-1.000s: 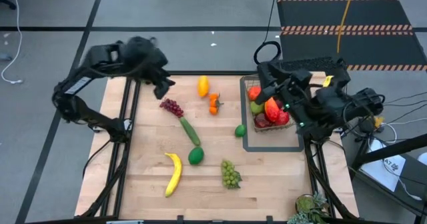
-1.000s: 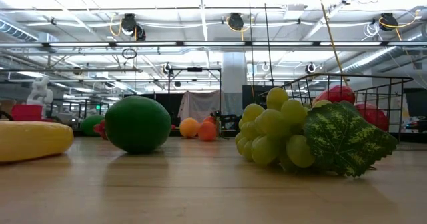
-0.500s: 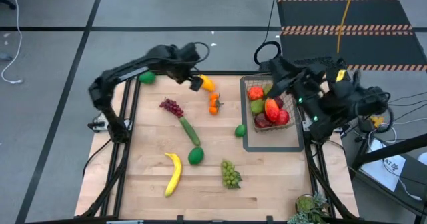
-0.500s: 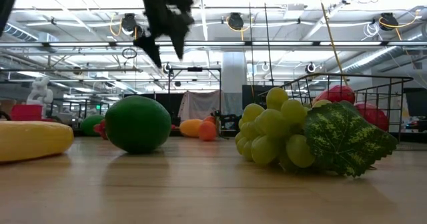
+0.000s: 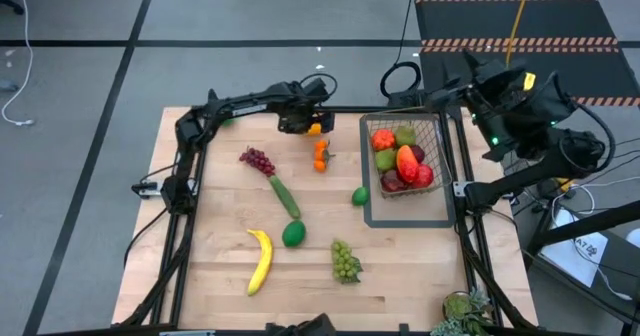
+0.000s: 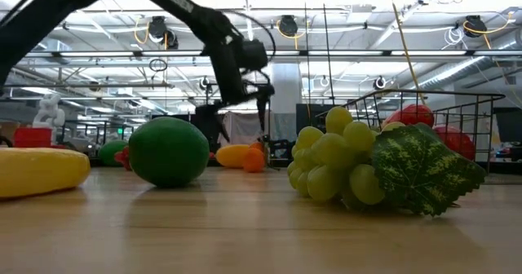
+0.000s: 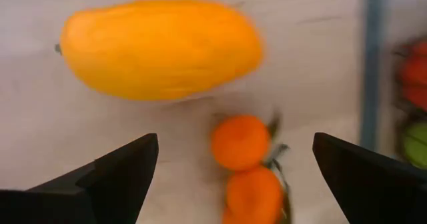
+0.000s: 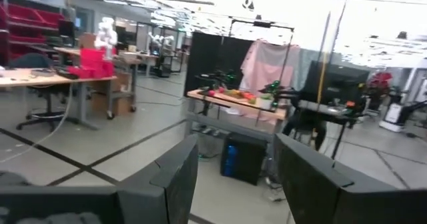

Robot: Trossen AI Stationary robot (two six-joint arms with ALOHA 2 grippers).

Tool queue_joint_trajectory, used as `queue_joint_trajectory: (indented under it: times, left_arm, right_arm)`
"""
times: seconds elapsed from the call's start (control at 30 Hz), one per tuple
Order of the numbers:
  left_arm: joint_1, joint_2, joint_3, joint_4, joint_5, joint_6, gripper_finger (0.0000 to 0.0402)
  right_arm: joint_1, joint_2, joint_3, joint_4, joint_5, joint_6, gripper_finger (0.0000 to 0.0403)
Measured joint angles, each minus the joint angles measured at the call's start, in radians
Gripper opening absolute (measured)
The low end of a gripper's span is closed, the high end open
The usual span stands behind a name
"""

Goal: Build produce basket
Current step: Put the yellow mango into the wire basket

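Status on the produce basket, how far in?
Partly done: the basket holds several fruits. In hand: nothing yet; the left end effector hangs open over the mango. Left: oranges, both grape bunches, cucumber, limes, banana.

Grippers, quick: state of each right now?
Left gripper: open, empty, above the mango.
Right gripper: partly open, empty, raised off the table.
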Motion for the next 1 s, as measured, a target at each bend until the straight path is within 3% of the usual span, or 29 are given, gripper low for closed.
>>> queue_joint_trajectory:
  times: [0.23,0.53,0.63,0.8,0.9,1.0]
  left_arm:
    - [0.002,0.07,0.0,0.024,-0.007,-0.145,0.0399]
    - [0.044,0.069,0.001,0.097,-0.061,-0.175,0.0399]
    - [0.068,0.065,0.004,0.059,-0.035,-0.15,0.0399]
    - [0.108,-0.002,0.009,0.034,0.093,-0.052,0.0399]
    - [0.111,-0.065,0.011,0.041,0.099,0.058,0.0399]
    - [0.111,-0.114,0.011,0.018,0.041,0.169,0.0399]
  right_arm:
    - [-0.044,-0.051,0.0,-0.134,-0.113,-0.001,0.0187]
    - [-0.088,-0.089,0.0,-0.343,-0.213,0.071,0.0187]
    - [-0.1,-0.098,0.0,-0.381,-0.261,0.106,0.0187]
    - [-0.104,-0.109,0.0,-0.409,-0.285,0.116,0.0187]
    - [-0.104,-0.114,0.0,-0.432,-0.286,0.132,0.0187]
    - [-0.104,-0.121,0.0,-0.464,-0.287,0.172,0.0187]
